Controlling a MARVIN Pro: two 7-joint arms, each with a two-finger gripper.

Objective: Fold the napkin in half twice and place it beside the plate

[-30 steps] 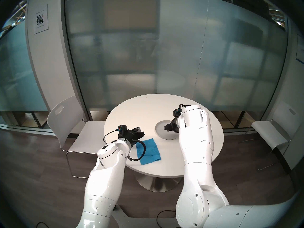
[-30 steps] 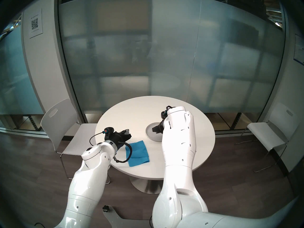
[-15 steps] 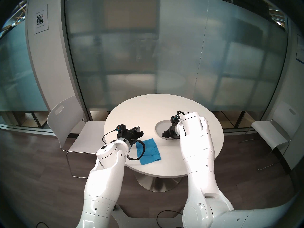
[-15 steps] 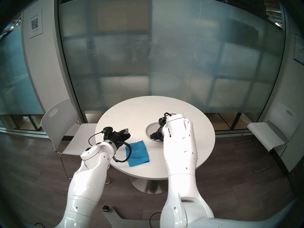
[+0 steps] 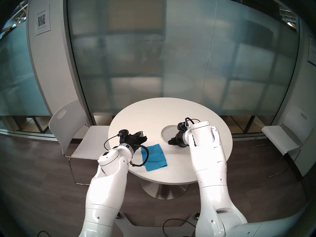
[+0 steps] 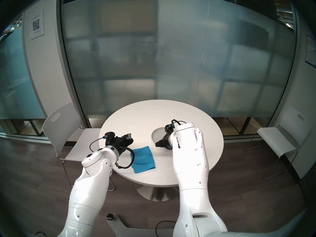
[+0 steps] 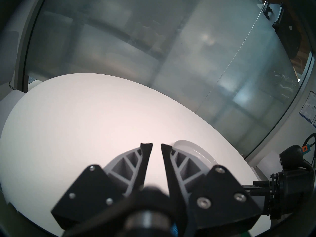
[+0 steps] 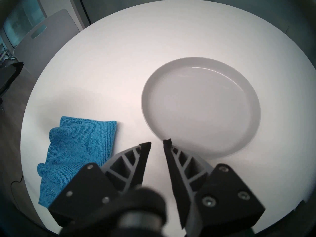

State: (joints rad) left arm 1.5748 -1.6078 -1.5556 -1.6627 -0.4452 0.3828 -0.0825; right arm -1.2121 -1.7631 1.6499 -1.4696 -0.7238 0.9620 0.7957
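The blue napkin (image 5: 154, 156) (image 6: 143, 158) lies folded and a little rumpled on the near left of the round white table (image 5: 145, 115), left of the light-grey plate (image 5: 165, 130) (image 8: 200, 105). My right gripper (image 5: 169, 142) (image 8: 157, 143) hovers over the plate's near-left rim, between plate and napkin (image 8: 77, 151), with its jaws a narrow gap apart and empty. To the napkin's far left my left gripper (image 5: 144, 136) (image 7: 156, 146) hangs over bare table, open by a narrow gap and holding nothing. Its cable crosses the napkin's left edge in the head views.
A white chair (image 5: 68, 125) stands at the table's left and another (image 5: 282, 140) at its right. A frosted glass wall (image 5: 171, 60) runs behind the table. The plate's rim (image 7: 193, 151) shows past my left fingers.
My right arm has drawn back from above the plate towards its near-left rim, and its jaws have narrowed. The left arm has shifted slightly left. The napkin has not moved.
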